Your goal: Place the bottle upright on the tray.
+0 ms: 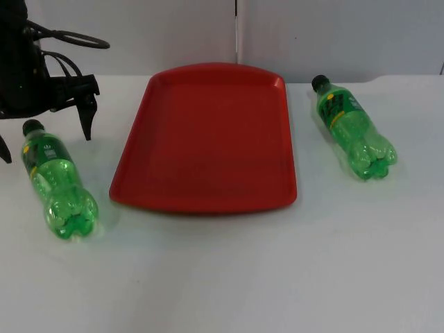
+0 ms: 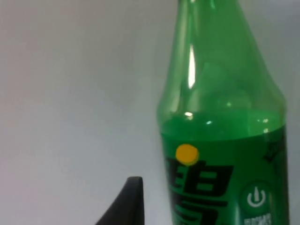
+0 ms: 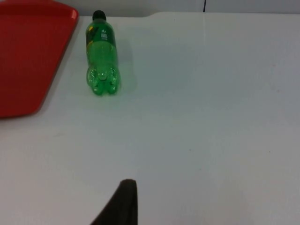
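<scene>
Two green plastic bottles with black caps lie on their sides on the white table. The left bottle (image 1: pixel 59 184) lies left of the red tray (image 1: pixel 208 187), cap toward the wall. My left gripper (image 1: pixel 46 136) hangs open over its neck, one finger (image 1: pixel 88 123) on each side, not touching it. The left wrist view looks closely at this bottle's shoulder and label (image 2: pixel 220 154), with a black fingertip (image 2: pixel 127 201) beside it. The right bottle (image 1: pixel 354 128) lies right of the tray, and the right wrist view sees it (image 3: pixel 101 51) from afar. The right arm's gripper (image 3: pixel 123 204) waits well back from it.
The tray (image 3: pixel 28 56) has nothing on it and lies lengthwise between the two bottles. The grey partition wall (image 1: pixel 312 35) closes the table's far edge just behind the tray. Bare white table top (image 1: pixel 229 277) stretches in front of the tray and bottles.
</scene>
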Robot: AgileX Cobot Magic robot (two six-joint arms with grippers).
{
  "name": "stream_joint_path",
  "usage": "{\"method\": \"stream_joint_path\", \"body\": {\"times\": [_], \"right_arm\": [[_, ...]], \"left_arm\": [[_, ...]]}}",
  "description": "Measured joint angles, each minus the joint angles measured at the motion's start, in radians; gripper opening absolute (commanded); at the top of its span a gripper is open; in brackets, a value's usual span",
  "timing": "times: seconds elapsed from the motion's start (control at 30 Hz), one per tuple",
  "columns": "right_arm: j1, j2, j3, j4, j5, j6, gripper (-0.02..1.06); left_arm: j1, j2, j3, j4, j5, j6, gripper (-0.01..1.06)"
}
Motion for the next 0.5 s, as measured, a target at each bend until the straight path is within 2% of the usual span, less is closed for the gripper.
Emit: {"method": "stream_joint_path", "body": {"times": [0.23, 0.5], "right_arm": [[0.000, 0.000, 0.000, 0.000, 0.000, 0.000, 1.05], [0.000, 0.000, 0.000, 0.000, 0.000, 0.000, 1.05]], "left_arm": [[0.007, 0.009, 0.000, 0.001, -0.021, -0.006, 1.05], [0.050, 0.073, 0.000, -0.045, -0.043, 0.060, 1.05]]}}
